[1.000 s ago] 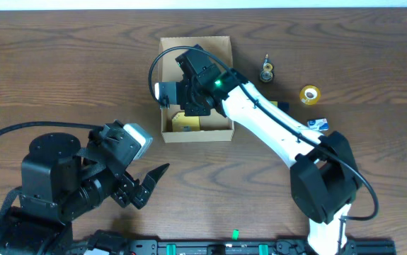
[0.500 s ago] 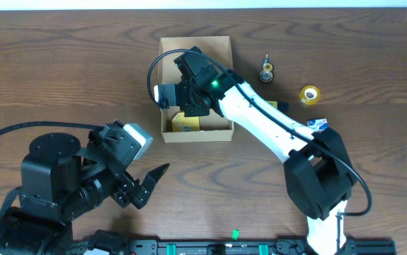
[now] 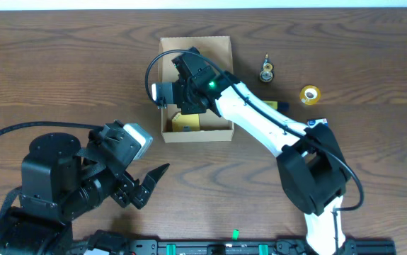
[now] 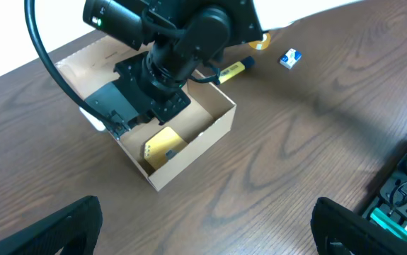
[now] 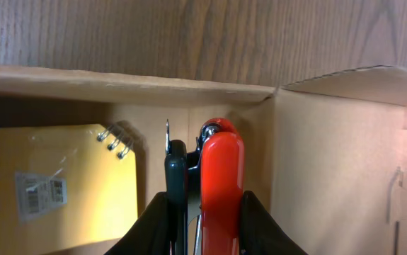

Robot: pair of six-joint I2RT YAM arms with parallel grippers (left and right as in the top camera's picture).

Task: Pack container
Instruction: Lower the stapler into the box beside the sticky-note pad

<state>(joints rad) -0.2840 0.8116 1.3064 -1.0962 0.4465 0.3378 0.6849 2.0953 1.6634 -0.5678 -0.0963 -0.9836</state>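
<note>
The tan cardboard container stands open at the table's far middle, flap folded back. It also shows in the left wrist view and the right wrist view. A yellow spiral notepad lies inside it. My right gripper is down inside the container near its left wall, shut on a tool with one red and one dark handle. My left gripper is open and empty, near the table's front left.
Right of the container lie a small brass item, a yellow tape roll, a yellow marker and a small blue-and-white item. The right arm's white link crosses over the container's right corner.
The right wrist has shifted slightly left inside the container, still holding the tool. The left arm has not moved.
</note>
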